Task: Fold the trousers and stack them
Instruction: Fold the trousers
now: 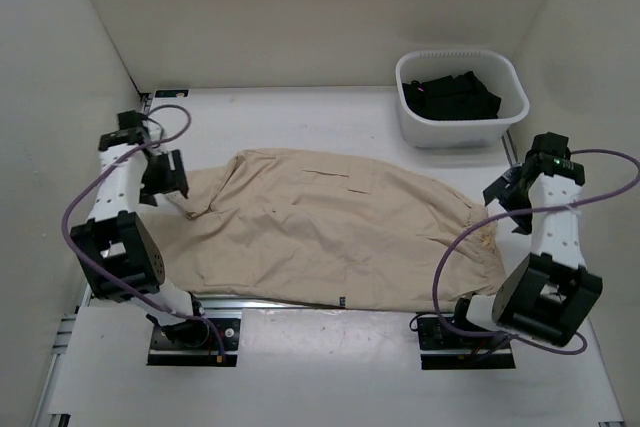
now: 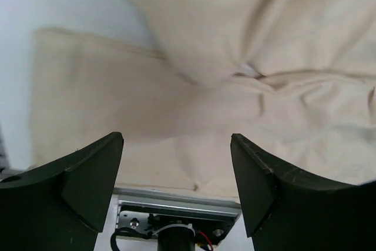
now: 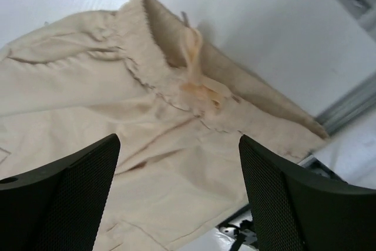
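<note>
The light beige trousers (image 1: 320,232) lie spread across the middle of the white table, folded lengthwise, waistband with drawstring at the right (image 3: 194,86), leg ends at the left (image 2: 94,98). My left gripper (image 1: 165,179) hangs open and empty above the left end of the cloth (image 2: 176,163). My right gripper (image 1: 505,202) hangs open and empty just above the waistband end (image 3: 179,174). Neither touches the fabric.
A white plastic basket (image 1: 460,97) holding dark folded clothes stands at the back right. Metal rails and the arm bases (image 1: 195,337) run along the near table edge under the trousers' front hem. Pale walls enclose the table on three sides.
</note>
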`<state>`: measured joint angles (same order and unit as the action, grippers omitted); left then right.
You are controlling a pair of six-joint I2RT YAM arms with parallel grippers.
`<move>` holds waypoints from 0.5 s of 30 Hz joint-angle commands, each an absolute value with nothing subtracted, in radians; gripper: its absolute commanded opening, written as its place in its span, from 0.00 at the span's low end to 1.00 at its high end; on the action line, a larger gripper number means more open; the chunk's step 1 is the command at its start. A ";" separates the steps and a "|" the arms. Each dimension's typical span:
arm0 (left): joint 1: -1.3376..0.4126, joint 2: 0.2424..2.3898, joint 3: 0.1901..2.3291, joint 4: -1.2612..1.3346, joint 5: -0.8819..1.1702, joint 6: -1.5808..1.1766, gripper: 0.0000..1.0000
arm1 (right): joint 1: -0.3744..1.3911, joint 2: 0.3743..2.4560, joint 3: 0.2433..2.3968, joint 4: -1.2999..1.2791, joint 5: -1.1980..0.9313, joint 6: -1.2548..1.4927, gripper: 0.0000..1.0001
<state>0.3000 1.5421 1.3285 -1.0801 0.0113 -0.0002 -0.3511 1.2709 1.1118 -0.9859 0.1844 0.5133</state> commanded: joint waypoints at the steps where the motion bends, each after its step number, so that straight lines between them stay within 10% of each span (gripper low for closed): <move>1: 0.171 1.595 1.279 -1.034 0.026 0.000 0.85 | -0.342 1.383 1.202 -0.865 0.044 0.477 0.86; 5: 0.059 1.684 1.236 -0.917 -0.073 0.000 0.84 | -0.342 1.544 1.305 -0.865 0.044 0.477 0.86; 15: 0.084 1.816 1.256 -0.891 -0.186 0.000 0.32 | -0.278 1.799 1.364 -0.840 0.055 0.528 0.88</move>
